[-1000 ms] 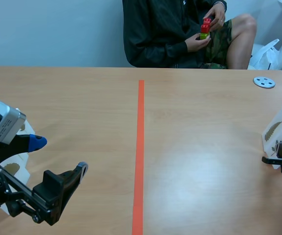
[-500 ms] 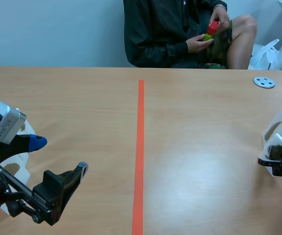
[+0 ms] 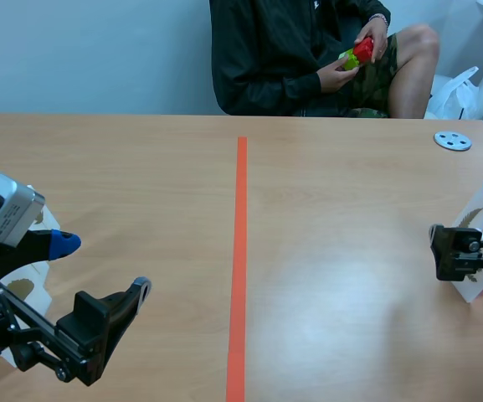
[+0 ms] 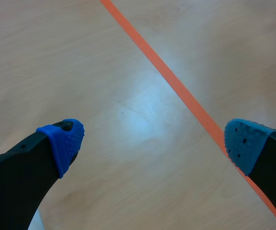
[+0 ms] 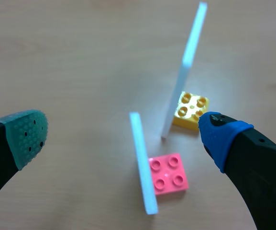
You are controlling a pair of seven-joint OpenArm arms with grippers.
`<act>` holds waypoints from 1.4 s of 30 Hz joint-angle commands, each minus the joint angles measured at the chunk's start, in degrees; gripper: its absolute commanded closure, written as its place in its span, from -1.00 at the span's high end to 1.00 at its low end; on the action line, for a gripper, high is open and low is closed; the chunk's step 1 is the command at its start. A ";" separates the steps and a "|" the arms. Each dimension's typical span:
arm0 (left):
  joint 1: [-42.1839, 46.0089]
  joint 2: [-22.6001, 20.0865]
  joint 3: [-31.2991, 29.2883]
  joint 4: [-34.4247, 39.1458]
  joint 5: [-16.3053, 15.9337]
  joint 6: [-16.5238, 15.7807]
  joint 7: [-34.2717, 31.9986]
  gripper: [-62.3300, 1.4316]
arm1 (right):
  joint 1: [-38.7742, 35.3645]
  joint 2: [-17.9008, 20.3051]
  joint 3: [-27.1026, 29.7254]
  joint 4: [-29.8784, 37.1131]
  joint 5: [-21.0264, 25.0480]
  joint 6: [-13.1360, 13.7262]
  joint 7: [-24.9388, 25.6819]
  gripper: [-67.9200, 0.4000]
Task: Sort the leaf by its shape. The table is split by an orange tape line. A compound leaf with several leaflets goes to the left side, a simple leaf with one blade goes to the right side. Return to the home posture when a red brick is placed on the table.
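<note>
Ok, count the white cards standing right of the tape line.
2. The nearer card stands against a pink brick between the right claw's open fingers; the farther card stands against a yellow brick just beyond. None seems hidden there.

left gripper (image 4: pixel 152 139) low, fingers spread, right gripper (image 5: pixel 121 132) likewise

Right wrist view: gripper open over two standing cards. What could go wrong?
1. Near card and far card stand close together; the open right gripper closing on one could knock the other.
2. Each stands on edge beside a small block, pink brick or yellow brick; a nudge may topple it.
3. The person holds a red brick; the home cue could come mid-grasp.
</note>
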 commanded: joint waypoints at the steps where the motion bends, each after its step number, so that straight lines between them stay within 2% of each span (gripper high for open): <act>1: -0.13 0.00 -0.20 0.46 -0.46 -0.07 -0.81 1.00 | -1.29 1.09 1.33 3.93 1.44 1.38 0.57 1.00; 3: -0.13 0.00 -0.20 0.46 -0.46 -0.07 -0.81 1.00 | -3.04 1.09 2.08 7.37 2.49 2.64 -0.98 1.00; 14: -0.13 0.00 -0.20 0.46 -0.46 -0.07 -0.79 1.00 | -13.53 1.01 3.30 27.39 7.85 3.06 -10.99 1.00; 21: -0.13 0.00 -0.20 0.46 -0.46 -0.09 -0.81 1.00 | -17.88 0.04 3.15 37.24 7.87 3.15 -14.86 1.00; 29: -0.13 -0.02 -0.20 0.46 -0.74 -0.09 -0.79 1.00 | -21.38 -3.63 -0.70 41.44 9.99 4.81 -17.77 1.00; 39: -0.13 -0.02 -0.20 0.46 -3.28 -0.13 -0.76 1.00 | -21.66 -4.83 -10.19 41.46 9.79 5.01 -20.48 1.00; 40: -0.13 -0.02 -0.20 0.46 -3.45 -0.13 -0.79 1.00 | -21.64 -4.83 -11.10 41.46 9.84 5.22 -20.17 1.00; 42: -0.13 -0.02 -0.20 0.46 -3.45 -0.13 -0.79 1.00 | -21.64 -4.79 -12.44 41.46 10.01 7.28 -19.61 1.00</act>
